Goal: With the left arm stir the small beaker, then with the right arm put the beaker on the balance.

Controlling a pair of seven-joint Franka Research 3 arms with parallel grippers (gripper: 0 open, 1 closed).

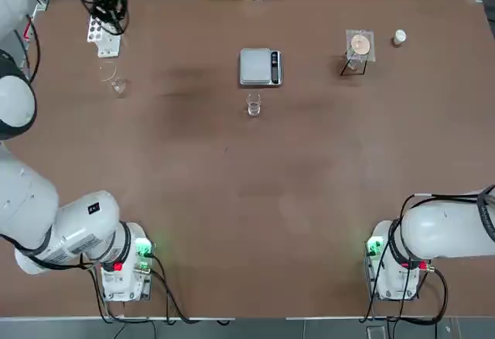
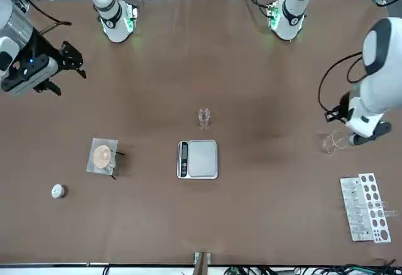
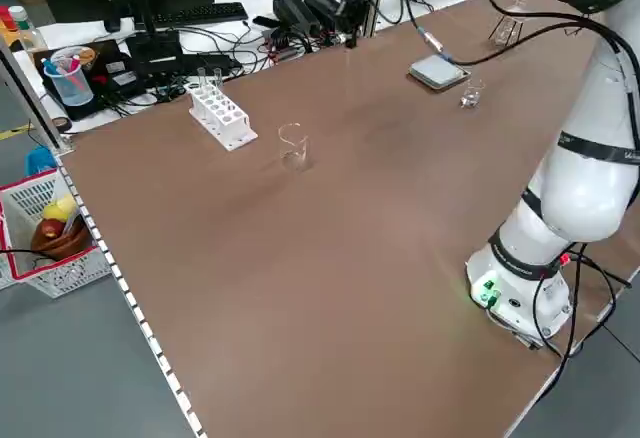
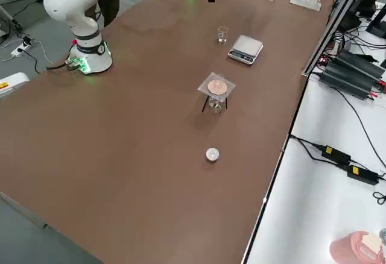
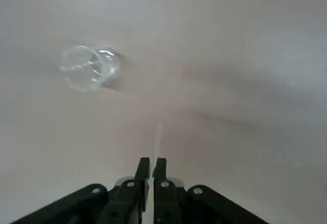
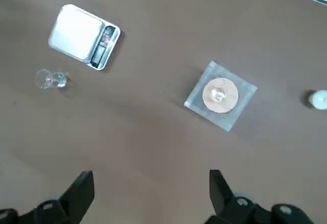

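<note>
Gleaming clear glass small beaker [image 1: 254, 105]

Brown table [image 1: 309, 145] (plain, seemingly); silvery balance [image 1: 261, 67].

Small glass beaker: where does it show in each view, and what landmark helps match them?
Top: beaker just below the digital scale, upper middle.
Front: beaker above the scale, centre.
Left side: beaker, upper right.
Right side: beaker, upper middle.
Left wrist: not in it.
Right wrist: beaker, left.
Landmark: the scale, in all but left wrist.
</note>
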